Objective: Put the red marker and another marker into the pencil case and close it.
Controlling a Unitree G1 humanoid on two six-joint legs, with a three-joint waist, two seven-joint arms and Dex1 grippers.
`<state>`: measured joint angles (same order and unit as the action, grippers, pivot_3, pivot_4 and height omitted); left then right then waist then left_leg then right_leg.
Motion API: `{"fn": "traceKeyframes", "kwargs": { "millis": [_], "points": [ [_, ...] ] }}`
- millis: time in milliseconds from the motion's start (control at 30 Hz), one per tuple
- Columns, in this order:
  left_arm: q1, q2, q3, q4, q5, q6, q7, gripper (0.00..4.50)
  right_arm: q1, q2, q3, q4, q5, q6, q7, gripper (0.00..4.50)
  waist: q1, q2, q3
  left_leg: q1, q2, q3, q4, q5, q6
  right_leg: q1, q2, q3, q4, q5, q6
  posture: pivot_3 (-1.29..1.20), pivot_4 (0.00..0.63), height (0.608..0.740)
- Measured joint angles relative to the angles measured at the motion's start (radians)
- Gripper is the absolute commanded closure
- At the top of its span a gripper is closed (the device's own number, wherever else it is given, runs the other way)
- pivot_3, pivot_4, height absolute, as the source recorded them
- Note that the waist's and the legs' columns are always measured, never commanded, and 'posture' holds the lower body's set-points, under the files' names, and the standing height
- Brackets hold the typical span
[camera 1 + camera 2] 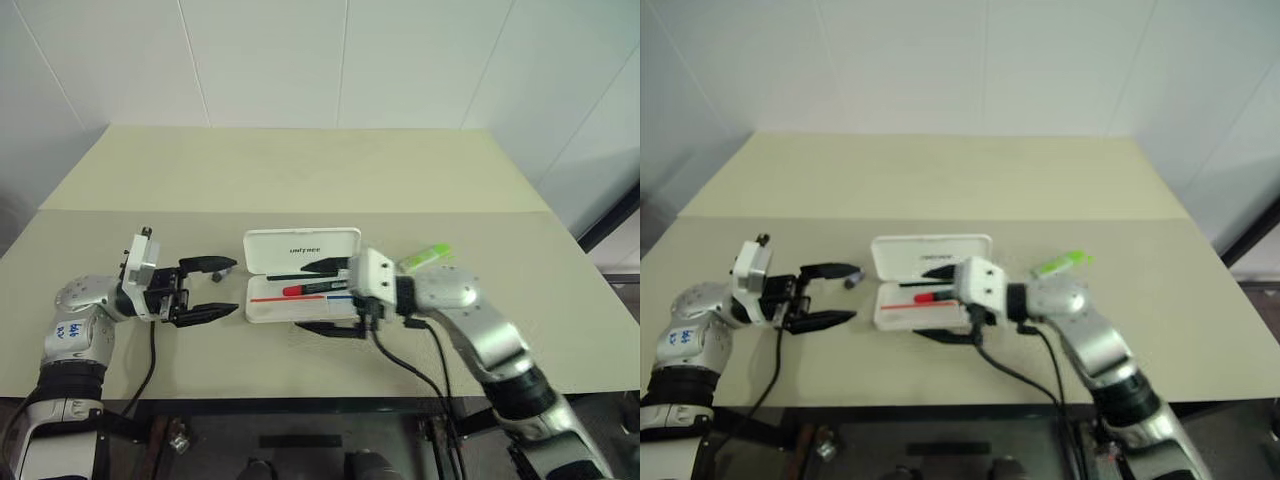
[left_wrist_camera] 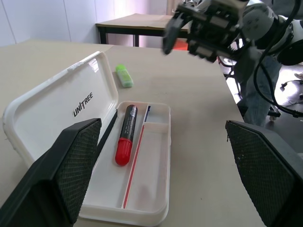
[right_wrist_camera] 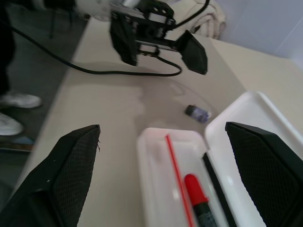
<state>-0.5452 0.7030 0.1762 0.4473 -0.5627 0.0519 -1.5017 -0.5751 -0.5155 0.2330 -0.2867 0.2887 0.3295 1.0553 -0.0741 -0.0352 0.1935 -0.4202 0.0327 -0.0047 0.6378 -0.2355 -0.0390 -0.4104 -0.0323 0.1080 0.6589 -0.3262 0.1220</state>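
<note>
Pencil case [image 1: 300,262], a flat white hinged plastic box with rounded corners and dark lettering inside its lid, is seen lying open on the pale beige worktop [image 1: 300,170], its lid laid back flat away from the robot. Inside its tray the slim black-barrelled red marker [image 2: 126,135] with a red cap is seen lying lengthwise, beside a thin red pen [image 2: 134,165] and a thin blue pen [image 2: 147,112]. The chunky lime-green highlighter [image 1: 425,257] is seen on the worktop beyond the case's right end, apart from it. The right gripper [image 1: 326,297] is held over the case's right end, jaws apart and empty. The left gripper [image 1: 207,289] is held near the case's left end, jaws apart, holding nothing. A small dark object [image 3: 197,112] lies on the worktop near the case's left end.
</note>
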Motion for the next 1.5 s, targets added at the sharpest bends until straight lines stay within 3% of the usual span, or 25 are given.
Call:
{"fn": "traceKeyframes", "kwargs": {
  "millis": [133,333,600,1167,1500],
  "points": [
    [-0.005,-0.010,-0.001,0.005,0.000,-0.002,0.000,0.00,0.042,-0.162,-0.065,0.013,-0.004,0.019,0.030,0.02,0.003,0.000,0.000,0.000,-0.001,0.001,0.000,0.001,0.001,0.000,-0.001,0.000,0.000,0.000,0.000,0.00,0.150,0.740],
    [-0.024,-0.031,-0.018,0.014,0.001,-0.010,0.000,0.00,0.068,-0.284,-0.104,0.103,-0.077,-0.077,0.044,0.02,0.002,0.000,0.000,0.000,-0.002,0.006,-0.001,0.001,0.001,-0.001,0.004,0.000,-0.001,0.000,-0.001,0.00,0.150,0.740],
    [-0.033,-0.042,-0.024,0.037,0.002,-0.022,0.000,0.00,0.039,-0.352,-0.118,0.327,-0.235,-0.277,0.022,0.02,-0.004,0.000,0.000,0.000,-0.002,0.012,0.000,0.001,0.001,-0.001,0.003,0.003,-0.001,0.000,0.000,0.00,0.150,0.740],
    [-0.031,-0.054,-0.030,0.035,0.002,-0.031,0.000,0.00,-0.149,-0.319,-0.079,0.707,-0.431,-0.495,-0.079,0.02,-0.008,0.000,0.000,0.001,-0.002,0.013,0.000,0.001,0.001,-0.001,0.004,0.004,0.000,0.000,0.000,0.00,0.150,0.740],
    [-0.005,-0.054,-0.027,0.015,0.002,-0.029,0.001,0.00,-0.205,-0.216,-0.131,0.804,-0.418,-0.346,-0.243,0.02,-0.010,0.001,0.000,0.001,-0.001,0.013,0.000,0.001,0.001,-0.002,0.003,0.004,0.001,0.000,0.000,0.00,0.150,0.740]
  ]
}}
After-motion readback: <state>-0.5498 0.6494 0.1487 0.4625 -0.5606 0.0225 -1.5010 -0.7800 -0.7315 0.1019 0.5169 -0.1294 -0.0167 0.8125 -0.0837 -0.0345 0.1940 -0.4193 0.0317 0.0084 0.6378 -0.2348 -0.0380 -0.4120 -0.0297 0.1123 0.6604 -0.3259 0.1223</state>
